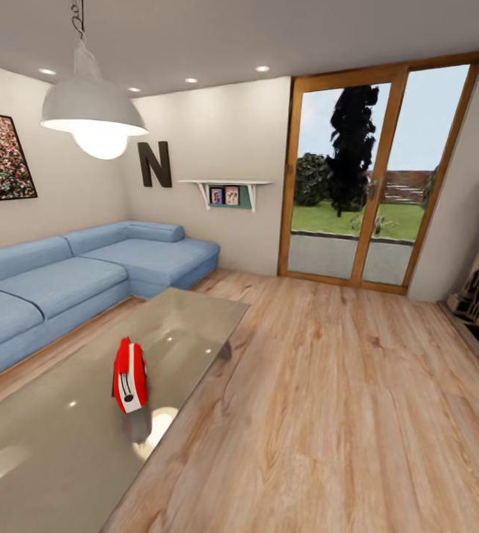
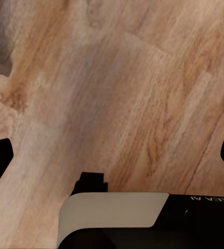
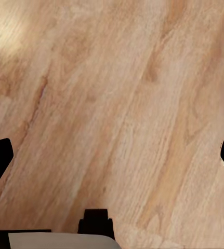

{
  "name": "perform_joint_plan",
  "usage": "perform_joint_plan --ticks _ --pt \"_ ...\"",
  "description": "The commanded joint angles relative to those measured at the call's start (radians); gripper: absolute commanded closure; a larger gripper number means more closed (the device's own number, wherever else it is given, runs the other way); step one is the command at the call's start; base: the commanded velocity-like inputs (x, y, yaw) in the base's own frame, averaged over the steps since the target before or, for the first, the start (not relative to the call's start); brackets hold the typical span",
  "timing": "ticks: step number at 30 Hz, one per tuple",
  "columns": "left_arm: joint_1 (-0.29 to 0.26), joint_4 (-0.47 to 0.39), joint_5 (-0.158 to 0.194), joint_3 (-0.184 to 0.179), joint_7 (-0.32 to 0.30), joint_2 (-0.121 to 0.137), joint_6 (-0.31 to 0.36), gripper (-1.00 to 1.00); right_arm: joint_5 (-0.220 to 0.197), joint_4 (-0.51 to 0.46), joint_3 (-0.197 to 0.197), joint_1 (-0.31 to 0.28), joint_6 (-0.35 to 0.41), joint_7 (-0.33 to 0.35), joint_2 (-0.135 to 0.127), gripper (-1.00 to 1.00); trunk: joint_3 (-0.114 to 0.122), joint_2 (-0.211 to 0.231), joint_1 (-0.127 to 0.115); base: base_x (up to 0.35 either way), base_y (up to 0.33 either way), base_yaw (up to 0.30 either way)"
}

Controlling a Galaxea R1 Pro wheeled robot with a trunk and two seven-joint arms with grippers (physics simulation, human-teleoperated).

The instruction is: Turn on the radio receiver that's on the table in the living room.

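The thin bright-red radio receiver (image 1: 129, 376), upright near the glossy grey table's (image 1: 47, 437) edge, could be toppled by a hard press. Both grippers (image 2: 112, 155) (image 3: 112, 155) are spread empty above wood floor (image 1: 328, 414).

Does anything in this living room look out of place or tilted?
Nothing clearly. The red radio stands upright, edge-on, on the glossy grey table near its floor-side edge. The sofa and wall shelf look orderly.

Glossy grey table (image 1: 61, 437), wood-plank floor (image 1: 328, 414)
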Motion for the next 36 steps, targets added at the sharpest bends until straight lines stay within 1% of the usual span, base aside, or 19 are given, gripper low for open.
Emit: perform_joint_plan --ticks 1,6,10,36 --pt "0.000 0.000 0.000 0.000 0.000 0.000 0.000 -1.00 0.000 0.000 0.000 0.000 0.000 0.000 0.000 -1.00 0.000 0.000 0.000 0.244 -0.262 0.000" --pt "0.000 0.000 0.000 0.000 0.000 0.000 0.000 -1.00 0.000 -0.001 0.001 0.000 0.000 0.000 0.000 -1.00 0.000 0.000 0.000 0.244 -0.261 0.001" --pt "0.000 0.000 0.000 0.000 0.000 0.000 0.000 -1.00 0.000 0.000 0.001 0.000 0.000 0.000 0.000 -1.00 0.000 0.000 0.000 0.244 -0.254 0.128" --pt "0.000 0.000 0.000 0.000 0.000 0.000 0.000 -1.00 0.000 0.000 0.001 0.000 0.000 -0.002 0.000 -1.00 0.000 0.000 0.000 0.244 -0.246 0.282"
